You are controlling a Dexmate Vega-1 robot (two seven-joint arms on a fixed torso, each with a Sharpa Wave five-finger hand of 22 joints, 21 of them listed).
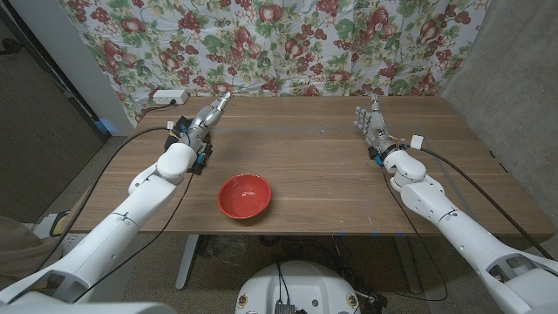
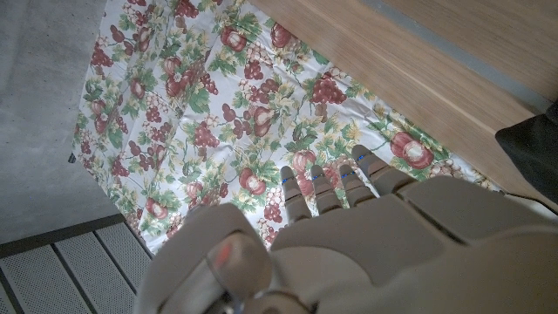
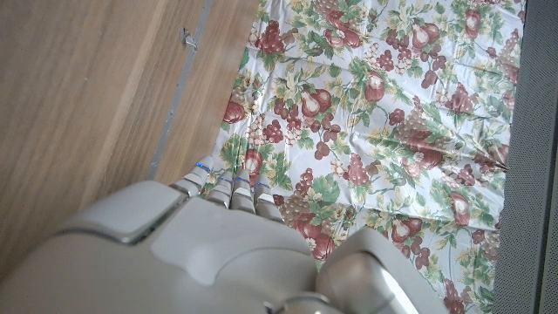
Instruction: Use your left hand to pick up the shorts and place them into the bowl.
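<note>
Shorts were not visible on the table [image 1: 349,174], so the left hand [image 1: 207,117], empty with fingers extended at the far left, had to locate them first. The red bowl [image 1: 244,194] sat near the front edge; the right hand [image 1: 373,125] stood empty, fingers straight.

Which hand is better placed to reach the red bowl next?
Left. The red bowl sits left of the table's middle, nearer the left hand, which holds nothing. The right hand stands over the table's right side, farther from it.
</note>
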